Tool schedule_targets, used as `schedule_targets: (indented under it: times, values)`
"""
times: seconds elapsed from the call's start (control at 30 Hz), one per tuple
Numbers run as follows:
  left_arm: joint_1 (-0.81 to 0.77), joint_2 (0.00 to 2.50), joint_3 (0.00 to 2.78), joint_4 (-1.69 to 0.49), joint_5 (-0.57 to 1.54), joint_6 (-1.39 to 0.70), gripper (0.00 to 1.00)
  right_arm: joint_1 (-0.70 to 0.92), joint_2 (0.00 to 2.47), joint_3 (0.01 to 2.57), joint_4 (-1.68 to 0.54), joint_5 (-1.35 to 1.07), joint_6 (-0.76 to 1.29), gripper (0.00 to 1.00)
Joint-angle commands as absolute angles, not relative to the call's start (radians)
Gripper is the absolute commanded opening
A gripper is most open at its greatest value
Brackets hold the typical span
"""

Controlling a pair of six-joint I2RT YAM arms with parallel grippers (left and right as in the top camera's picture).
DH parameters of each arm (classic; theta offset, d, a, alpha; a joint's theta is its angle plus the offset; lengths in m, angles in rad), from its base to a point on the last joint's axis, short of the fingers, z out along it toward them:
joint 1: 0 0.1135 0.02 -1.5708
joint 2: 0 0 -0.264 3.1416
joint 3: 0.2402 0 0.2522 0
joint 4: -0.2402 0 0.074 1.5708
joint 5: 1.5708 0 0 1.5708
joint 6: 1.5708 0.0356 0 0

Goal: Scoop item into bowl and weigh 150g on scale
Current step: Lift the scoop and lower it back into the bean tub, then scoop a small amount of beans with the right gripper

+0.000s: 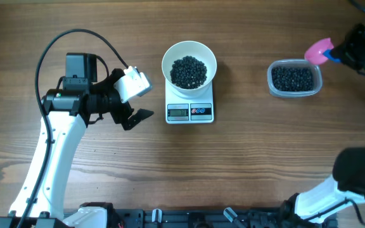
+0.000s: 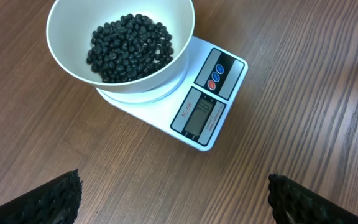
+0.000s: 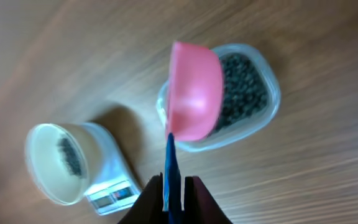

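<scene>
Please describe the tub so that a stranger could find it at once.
On the wooden table, look right of the scale. The tub lies there, near a pink scoop. Unlike the round white bowl, it is clear and rectangular.

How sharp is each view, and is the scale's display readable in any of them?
Overhead: evenly lit and sharp, but the display on the scale is too small to read. Left wrist: crisp on the bowl and beans, display digits not legible. Right wrist: blurred throughout, the pink scoop and clear tub both soft-edged.
</scene>
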State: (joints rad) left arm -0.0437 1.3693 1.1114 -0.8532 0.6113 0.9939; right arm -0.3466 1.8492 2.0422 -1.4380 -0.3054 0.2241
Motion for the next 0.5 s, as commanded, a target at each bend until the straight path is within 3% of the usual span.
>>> schedule_targets:
  times: [0.0, 0.23, 0.47]
  values:
    - [-0.039, 1.375, 1.110, -0.854, 0.616, 1.014, 1.00, -0.299, 1.907, 2.075, -1.446, -0.116, 0.088, 0.04]
    - [-0.039, 1.375, 1.110, -0.854, 0.616, 1.014, 1.00, -0.218, 2.009, 2.074, -1.445, -0.006, -0.192, 0.04]
    - [-0.039, 1.375, 1.110, -0.854, 0.616, 1.014, 1.00, -0.193, 2.068, 2.074, -1.419, 0.030, -0.289, 0.05]
